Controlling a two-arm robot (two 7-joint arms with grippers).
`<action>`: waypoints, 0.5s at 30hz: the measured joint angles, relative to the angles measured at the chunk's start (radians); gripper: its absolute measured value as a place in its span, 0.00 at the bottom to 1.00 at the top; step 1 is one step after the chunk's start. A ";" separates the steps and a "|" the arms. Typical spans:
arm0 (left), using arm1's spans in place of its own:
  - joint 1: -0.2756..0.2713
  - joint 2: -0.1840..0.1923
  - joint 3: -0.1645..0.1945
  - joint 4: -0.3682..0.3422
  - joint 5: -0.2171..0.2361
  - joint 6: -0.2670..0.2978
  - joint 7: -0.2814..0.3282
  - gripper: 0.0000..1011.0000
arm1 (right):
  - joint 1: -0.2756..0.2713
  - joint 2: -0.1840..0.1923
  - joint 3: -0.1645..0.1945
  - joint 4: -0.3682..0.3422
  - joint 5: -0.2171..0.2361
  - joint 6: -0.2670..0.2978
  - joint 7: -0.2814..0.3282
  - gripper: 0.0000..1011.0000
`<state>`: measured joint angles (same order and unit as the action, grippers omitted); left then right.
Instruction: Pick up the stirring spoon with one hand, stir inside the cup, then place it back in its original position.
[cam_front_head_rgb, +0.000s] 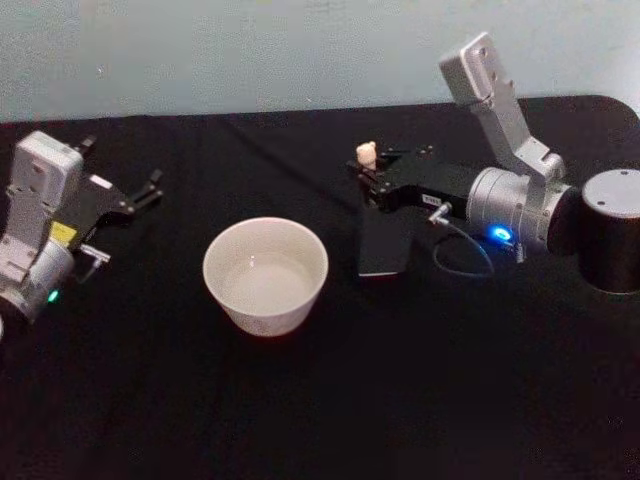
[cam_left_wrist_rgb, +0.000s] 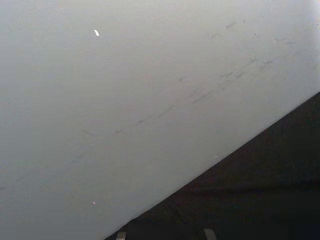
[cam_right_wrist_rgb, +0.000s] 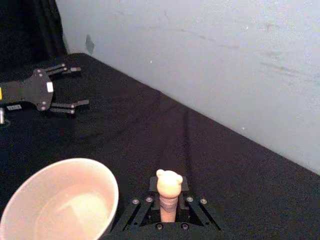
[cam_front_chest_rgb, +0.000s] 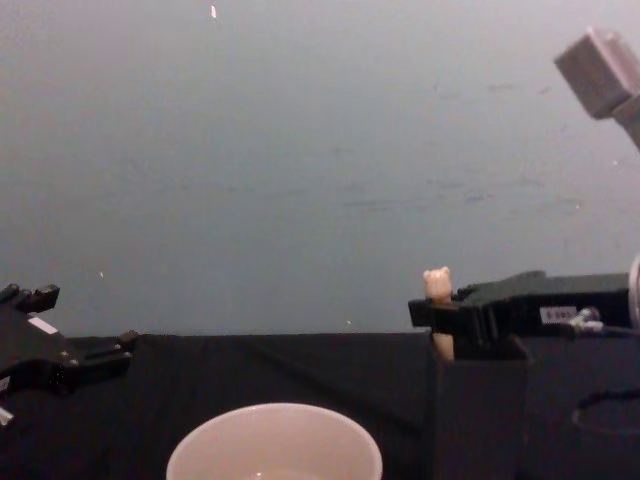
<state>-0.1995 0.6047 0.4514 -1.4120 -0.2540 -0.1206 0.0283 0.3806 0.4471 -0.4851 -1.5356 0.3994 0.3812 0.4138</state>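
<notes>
Clamped by the right tool (cam_front_head_rgb: 368, 178) just under its knob: the stirring spoon (cam_right_wrist_rgb: 169, 187), upright in the dark holder (cam_front_head_rgb: 385, 245) right of the cup (cam_front_head_rgb: 262, 318), gripped high, presumably for a straight lift out. Left of the cup, parked and spread wide: the left tool (cam_front_head_rgb: 152, 188).

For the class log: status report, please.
Right gripper at cream-handled stirring spoon, in dark square holder. Left gripper parked, fingers open. Wide cream-white cup unobstructed.

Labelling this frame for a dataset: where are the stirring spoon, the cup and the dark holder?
stirring spoon (cam_right_wrist_rgb: 169, 186): right wrist view, its animal-head knob.
cup (cam_front_head_rgb: 270, 318): head view, front outer wall.
dark holder (cam_front_chest_rgb: 480, 420): chest view, its front wall.
</notes>
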 joint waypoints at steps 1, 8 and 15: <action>0.000 0.000 0.000 0.000 0.000 0.000 0.000 0.99 | -0.001 0.001 0.002 -0.003 0.002 0.000 0.000 0.19; 0.000 0.000 0.000 0.000 0.000 0.000 0.000 0.99 | -0.013 0.007 0.029 -0.039 0.022 -0.013 -0.009 0.19; 0.000 0.000 0.000 0.000 0.000 0.000 0.000 0.99 | -0.029 0.015 0.064 -0.085 0.055 -0.035 -0.019 0.19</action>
<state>-0.1995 0.6047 0.4514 -1.4120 -0.2539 -0.1205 0.0283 0.3513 0.4619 -0.4215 -1.6205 0.4545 0.3461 0.3947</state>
